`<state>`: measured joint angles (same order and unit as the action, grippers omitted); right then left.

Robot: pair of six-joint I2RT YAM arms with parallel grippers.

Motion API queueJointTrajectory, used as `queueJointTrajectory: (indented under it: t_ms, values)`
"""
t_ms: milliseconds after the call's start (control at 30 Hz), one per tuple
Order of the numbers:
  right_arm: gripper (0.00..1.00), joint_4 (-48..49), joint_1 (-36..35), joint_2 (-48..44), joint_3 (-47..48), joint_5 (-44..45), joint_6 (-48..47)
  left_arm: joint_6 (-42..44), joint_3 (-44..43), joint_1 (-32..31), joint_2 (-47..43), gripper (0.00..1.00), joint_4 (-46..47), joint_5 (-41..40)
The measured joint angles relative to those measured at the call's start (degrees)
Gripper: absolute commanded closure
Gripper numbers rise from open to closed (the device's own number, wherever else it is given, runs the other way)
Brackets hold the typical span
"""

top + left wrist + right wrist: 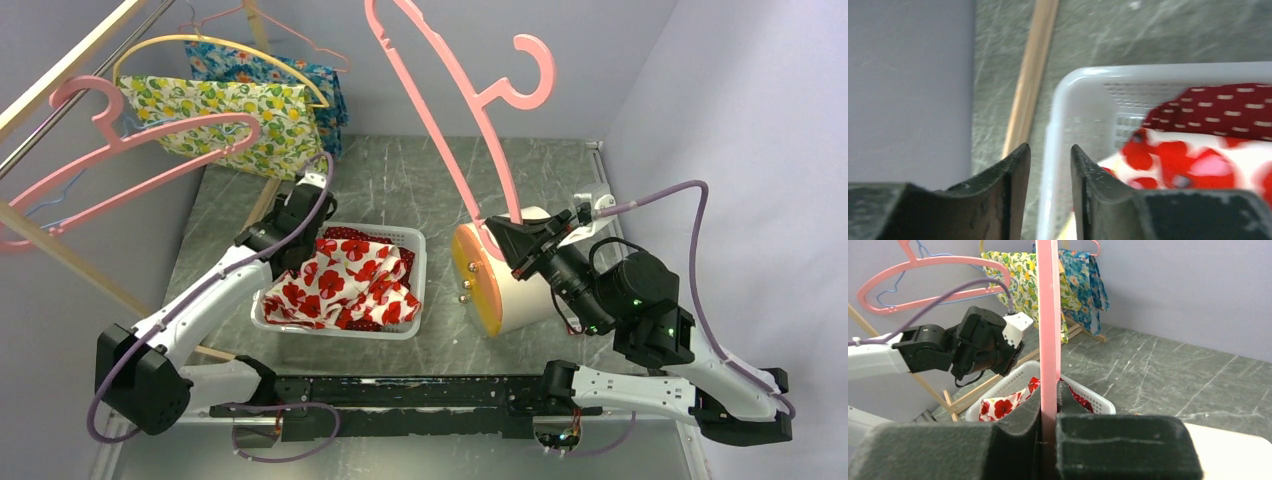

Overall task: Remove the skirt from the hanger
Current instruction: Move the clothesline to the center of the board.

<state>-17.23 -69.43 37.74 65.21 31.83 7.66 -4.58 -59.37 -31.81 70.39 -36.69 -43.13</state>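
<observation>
The red-and-white flowered skirt (350,280) lies crumpled in a white mesh basket (340,328), off any hanger. It also shows in the left wrist view (1198,160) and the right wrist view (998,407). My right gripper (502,235) is shut on the lower end of a bare pink hanger (470,110) and holds it upright above the table. The hanger (1049,315) sits between the right gripper's jaws (1049,390). My left gripper (300,198) hovers at the basket's far left corner. Its jaws (1050,150) stand apart and hold nothing, above the basket rim (1148,72).
A wooden rack at the left carries a lemon-print garment (240,120), a blue flowered garment (300,75) and an empty pink hanger (130,150). A wooden rack leg (1030,75) runs beside the basket. A cream cylinder with an orange face (500,285) lies under the right gripper.
</observation>
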Motion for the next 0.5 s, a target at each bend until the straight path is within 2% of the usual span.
queueJointTrajectory:
  t_ms: [33,133,233,367,500]
  values:
    - [1.00,0.24,0.00,0.07,-0.11,-0.33,0.00,1.77,1.70,1.27,-0.55,0.60,1.03,-0.68]
    - [1.00,0.90,0.00,-0.11,-0.57,-1.22,0.04,7.21,7.72,7.04,-1.92,0.72,5.75,-2.14]
    - [1.00,1.64,0.00,-0.50,-1.16,-2.19,0.11,10.40,11.47,12.96,-2.71,0.74,9.01,-3.10]
    - [1.00,2.03,0.00,-0.92,-1.60,-2.86,0.17,11.91,12.20,19.21,-1.51,0.75,13.14,-3.08]
    - [1.00,2.27,0.00,-1.38,-1.79,-3.08,0.24,12.31,12.20,24.41,3.98,0.78,15.93,-1.27]
